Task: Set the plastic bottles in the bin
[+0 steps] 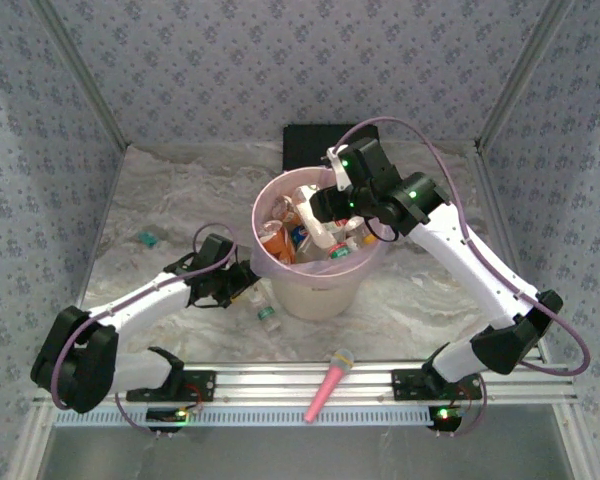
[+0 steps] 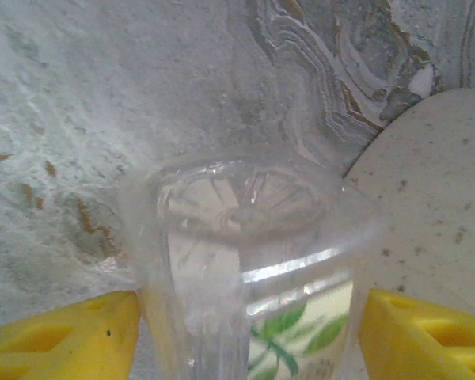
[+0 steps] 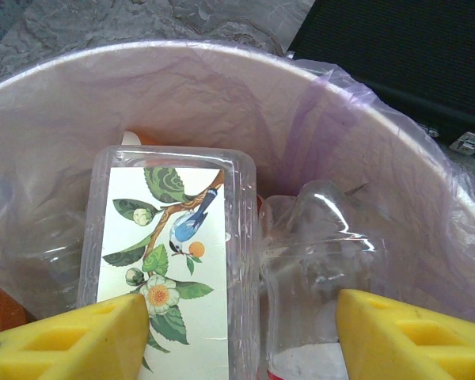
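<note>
My left gripper point(image 2: 249, 340) point(image 1: 238, 285) is low on the table by the left foot of the bin point(image 1: 315, 285), whose cream wall point(image 2: 443, 206) rises at the right. Its yellow fingers point(image 2: 63, 340) are closing on a clear plastic bottle point(image 2: 222, 237) with a green-leaf label. My right gripper point(image 3: 241, 332) point(image 1: 325, 220) hangs over the pink-lined bin point(image 3: 222, 59), part open above two bottles side by side: a flat-sided one with a bird-and-flower label point(image 3: 174, 261) and a clear one point(image 3: 317, 253). Several more bottles point(image 1: 278, 240) lie inside the bin. The green-leaf bottle point(image 1: 268, 318) lies on the table at the bin's front left.
A flat black box point(image 1: 315, 150) point(image 3: 396, 47) sits right behind the bin. A small teal clock point(image 1: 148, 238) lies at the left, and a pink microphone-shaped stick point(image 1: 328, 385) rests on the front rail. Patterned walls close in three sides.
</note>
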Controlling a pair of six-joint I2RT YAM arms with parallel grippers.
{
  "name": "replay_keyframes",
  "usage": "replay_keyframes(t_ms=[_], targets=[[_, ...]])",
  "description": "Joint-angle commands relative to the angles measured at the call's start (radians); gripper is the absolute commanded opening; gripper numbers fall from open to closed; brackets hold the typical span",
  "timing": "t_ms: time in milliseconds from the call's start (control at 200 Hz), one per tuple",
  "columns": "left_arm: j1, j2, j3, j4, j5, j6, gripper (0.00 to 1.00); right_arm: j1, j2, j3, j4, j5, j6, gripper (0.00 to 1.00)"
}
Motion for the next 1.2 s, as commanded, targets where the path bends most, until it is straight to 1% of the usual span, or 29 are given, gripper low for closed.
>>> replay_keyframes(t_ms=[0,180,330,475,600,695,840,924,1004,1194], targets=[[-0.004,-0.044,0.041,-0.08,-0.054,0.026,0.67,-0.005,-0.005,-0.018,-0.054,-0.008,0.0,0.66],[0.006,-0.114,0.093,-0.183,-0.107,0.062,0.63,-0.005,-0.035,-0.015,-0.021,-0.049,0.007,0.66],[0.032,-0.199,0.14,-0.252,-0.126,0.079,0.61,-0.011,-0.07,-0.016,0.016,-0.078,0.02,0.66],[0.049,-0.273,0.217,-0.333,-0.156,0.105,0.58,-0.031,-0.106,-0.025,0.045,-0.094,0.034,0.66],[0.057,-0.328,0.371,-0.453,-0.234,0.181,0.56,-0.063,-0.147,-0.037,0.05,-0.094,0.046,0.66],[0.062,-0.339,0.545,-0.528,-0.299,0.252,0.54,-0.096,-0.184,-0.058,0.059,-0.092,0.058,0.66],[0.058,-0.302,0.799,-0.518,-0.326,0.339,0.49,-0.168,-0.234,-0.105,0.07,-0.1,0.085,0.66],[0.037,-0.25,0.928,-0.48,-0.323,0.385,0.47,-0.205,-0.252,-0.127,0.072,-0.11,0.097,0.66],[-0.01,-0.197,1.023,-0.433,-0.326,0.429,0.45,-0.231,-0.262,-0.144,0.072,-0.118,0.103,0.66],[-0.167,-0.06,1.15,-0.373,-0.342,0.501,0.44,-0.259,-0.274,-0.17,0.065,-0.118,0.112,0.67]])
